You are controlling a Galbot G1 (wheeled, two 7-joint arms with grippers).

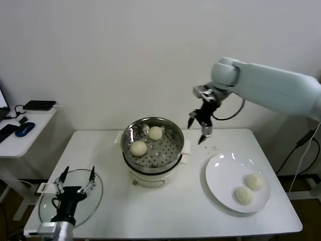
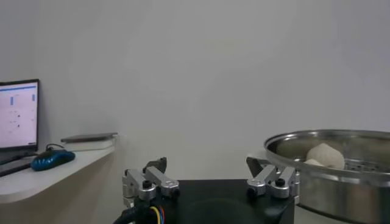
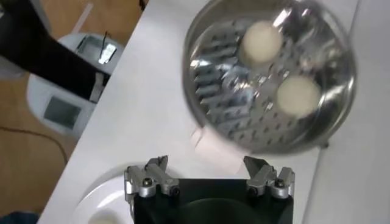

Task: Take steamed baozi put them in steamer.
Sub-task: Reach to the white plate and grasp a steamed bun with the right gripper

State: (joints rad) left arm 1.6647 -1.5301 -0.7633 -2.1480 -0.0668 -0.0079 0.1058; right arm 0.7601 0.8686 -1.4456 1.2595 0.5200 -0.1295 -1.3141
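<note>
With two baozi [image 1: 147,140] in the steamer [image 1: 153,129] and two on the plate [image 1: 220,170], the empty right gripper [image 1: 199,125] hangs wide-jawed between them; the left gripper [image 1: 75,176] rests spread over the glass lid [image 1: 95,198]

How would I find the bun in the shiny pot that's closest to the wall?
Look at the white table and find the shiny steel steamer standing in the middle of it. Two round cream baozi sit on its holey floor. The one you want is the far baozi, nearer the wall; the other baozi sits closer to the front edge.
</note>
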